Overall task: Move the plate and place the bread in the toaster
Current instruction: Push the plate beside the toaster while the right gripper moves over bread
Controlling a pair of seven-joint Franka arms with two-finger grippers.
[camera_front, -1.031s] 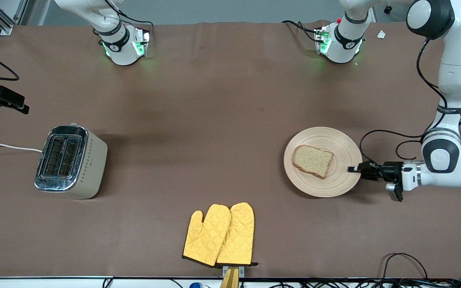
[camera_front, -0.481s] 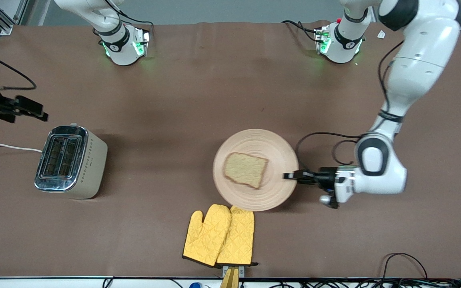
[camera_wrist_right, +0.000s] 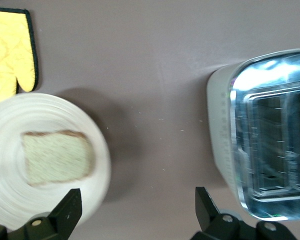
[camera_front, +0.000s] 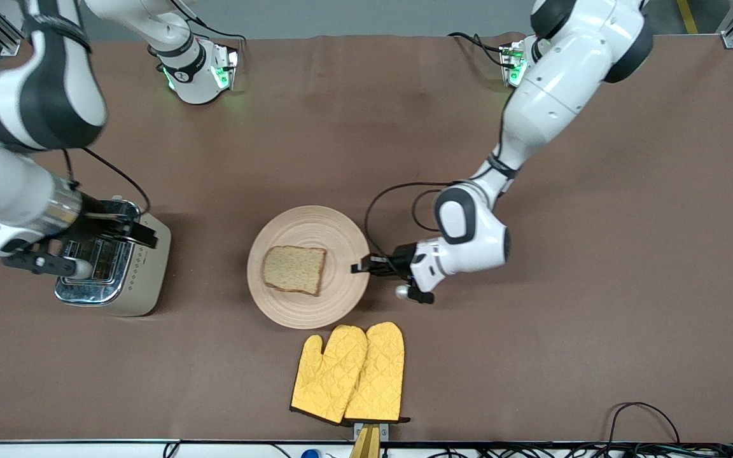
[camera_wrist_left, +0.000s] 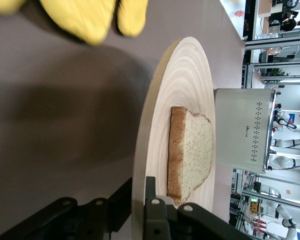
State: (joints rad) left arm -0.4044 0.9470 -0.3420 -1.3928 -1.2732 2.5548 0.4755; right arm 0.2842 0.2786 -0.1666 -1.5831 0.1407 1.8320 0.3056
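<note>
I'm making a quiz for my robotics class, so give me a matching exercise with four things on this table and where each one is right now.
Things:
1. bread
2. plate
3. oven mitts
4. right hand

Places or states:
A. over the toaster, fingers open
B. nearest the front camera
C. lying on the plate
D. rim gripped by the left hand

Pairs: 1-C, 2-D, 3-B, 4-A
</note>
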